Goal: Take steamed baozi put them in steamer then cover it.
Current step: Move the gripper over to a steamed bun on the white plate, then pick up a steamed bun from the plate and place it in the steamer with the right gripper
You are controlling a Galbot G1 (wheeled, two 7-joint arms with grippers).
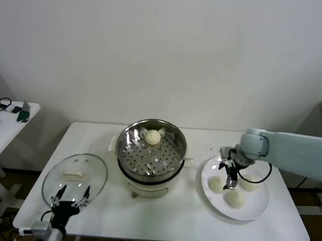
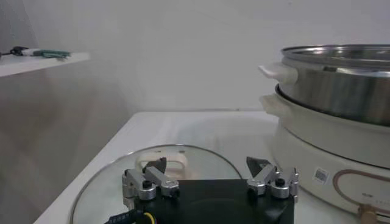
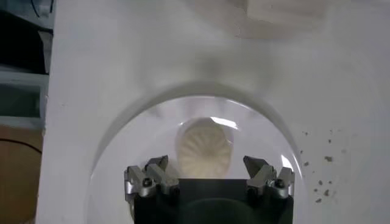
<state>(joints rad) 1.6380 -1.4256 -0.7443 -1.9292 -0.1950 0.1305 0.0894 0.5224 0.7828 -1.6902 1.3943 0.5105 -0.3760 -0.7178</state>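
Observation:
The steamer (image 1: pixel 151 152) stands mid-table with one baozi (image 1: pixel 153 136) lying at the back of its perforated basket. Three more baozi (image 1: pixel 234 198) rest on a white plate (image 1: pixel 257 205) to the right. My right gripper (image 1: pixel 229 179) hangs open over that plate; in the right wrist view a pleated baozi (image 3: pixel 204 148) lies just ahead of the right gripper (image 3: pixel 208 163), apart from the fingers. The glass cover (image 1: pixel 75 178) lies flat on the table left of the steamer. At its near rim my left gripper (image 1: pixel 71 194) waits open, with the cover's handle (image 2: pixel 163 161) ahead of it.
A small side table (image 1: pixel 8 122) with a few gadgets stands at the far left. Crumbs (image 3: pixel 323 182) dot the tabletop beside the plate. The steamer's side handle (image 2: pixel 278 72) juts toward the cover.

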